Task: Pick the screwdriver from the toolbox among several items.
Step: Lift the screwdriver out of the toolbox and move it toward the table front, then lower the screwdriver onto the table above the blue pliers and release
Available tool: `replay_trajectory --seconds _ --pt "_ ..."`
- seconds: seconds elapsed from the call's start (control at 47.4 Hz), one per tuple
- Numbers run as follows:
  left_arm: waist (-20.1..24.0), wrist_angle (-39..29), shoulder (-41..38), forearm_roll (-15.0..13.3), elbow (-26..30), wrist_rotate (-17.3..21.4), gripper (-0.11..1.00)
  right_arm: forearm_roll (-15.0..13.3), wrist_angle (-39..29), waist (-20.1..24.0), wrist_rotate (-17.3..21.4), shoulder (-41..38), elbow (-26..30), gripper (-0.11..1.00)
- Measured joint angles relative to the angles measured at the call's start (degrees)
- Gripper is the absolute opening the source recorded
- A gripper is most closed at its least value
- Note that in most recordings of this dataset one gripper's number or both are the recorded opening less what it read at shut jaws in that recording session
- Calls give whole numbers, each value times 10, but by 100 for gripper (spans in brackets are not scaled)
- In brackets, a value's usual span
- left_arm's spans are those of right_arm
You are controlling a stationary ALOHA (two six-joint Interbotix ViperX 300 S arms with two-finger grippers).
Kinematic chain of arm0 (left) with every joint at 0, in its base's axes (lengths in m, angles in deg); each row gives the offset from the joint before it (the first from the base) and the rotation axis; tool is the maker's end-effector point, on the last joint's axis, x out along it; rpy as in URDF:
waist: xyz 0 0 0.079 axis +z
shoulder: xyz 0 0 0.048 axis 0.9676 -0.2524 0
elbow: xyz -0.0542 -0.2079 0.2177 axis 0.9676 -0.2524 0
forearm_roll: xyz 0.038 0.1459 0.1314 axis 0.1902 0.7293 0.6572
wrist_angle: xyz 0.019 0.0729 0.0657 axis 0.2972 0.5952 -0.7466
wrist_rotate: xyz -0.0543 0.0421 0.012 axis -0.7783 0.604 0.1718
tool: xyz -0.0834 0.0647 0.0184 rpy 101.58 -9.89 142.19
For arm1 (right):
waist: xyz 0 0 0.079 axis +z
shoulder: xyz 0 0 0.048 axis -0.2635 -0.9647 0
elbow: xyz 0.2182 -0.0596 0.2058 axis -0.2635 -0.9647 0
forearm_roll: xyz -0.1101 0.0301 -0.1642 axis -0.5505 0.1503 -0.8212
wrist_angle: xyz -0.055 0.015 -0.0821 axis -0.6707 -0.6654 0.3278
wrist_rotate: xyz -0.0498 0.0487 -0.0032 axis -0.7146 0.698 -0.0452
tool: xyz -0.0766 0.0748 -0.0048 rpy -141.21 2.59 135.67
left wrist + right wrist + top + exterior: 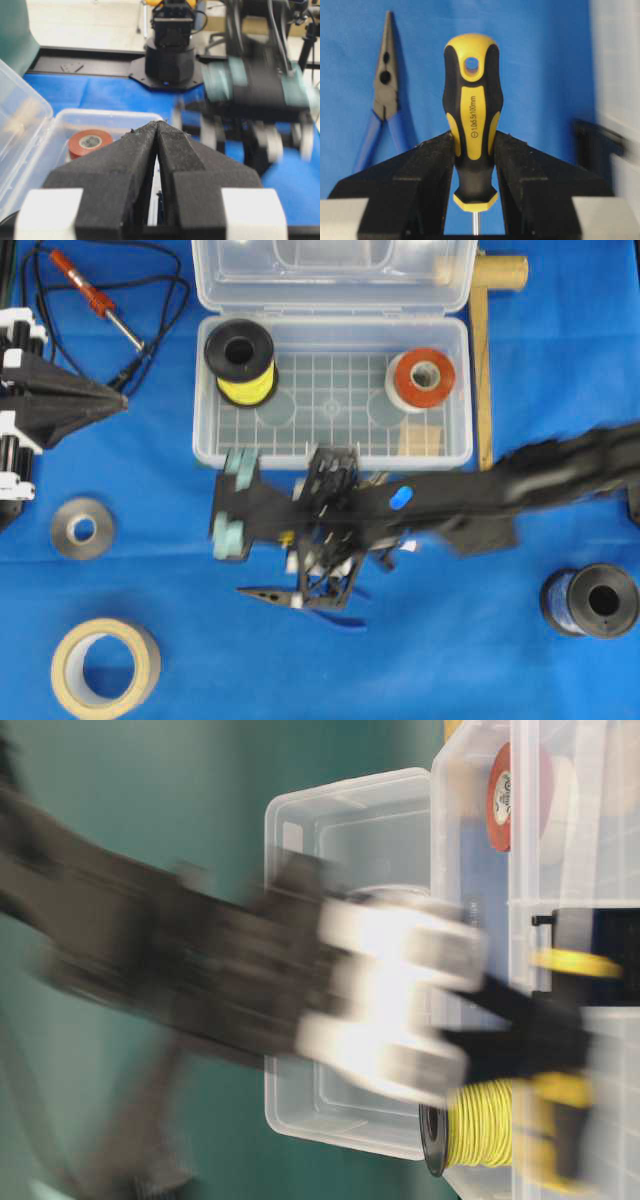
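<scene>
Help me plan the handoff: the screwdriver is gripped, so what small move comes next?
Probably carry it a little farther from the toolbox and lower it over bare blue cloth: the right claw is clamped on the screwdriver handle, already outside the box, with pliers lying close beneath.

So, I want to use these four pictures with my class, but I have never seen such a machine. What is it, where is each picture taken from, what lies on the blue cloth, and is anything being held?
It is a robot with two arms, each ending in a two-fingered gripper. One picture looks down from above, one looks from table height, and two come from cameras on the wrists.

The right gripper is closed on the screwdriver, gripping its yellow-and-black handle. That arm is blurred in the overhead view. The left gripper is shut and holds nothing.

The clear toolbox stands open. Inside it are a spool of yellow wire, a red tape roll and a tan block.

On the cloth lie blue-handled pliers, a red-handled soldering iron, two tape rolls and a dark spool.
</scene>
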Motion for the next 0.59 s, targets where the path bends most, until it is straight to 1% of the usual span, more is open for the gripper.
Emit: replay_trajectory --seconds 0.127,0.295,0.485,0.591 --pt "0 0 1 0 0 0 0 1 31 4 1 -46 6 25" --pt "0 0 1 0 -1 0 0 4 69 4 2 -68 6 25" --pt "0 -1 4 0 -2 0 0 20 79 3 3 -82 6 25" --pt "0 -1 4 0 -2 0 0 23 79 1 3 -82 6 26"
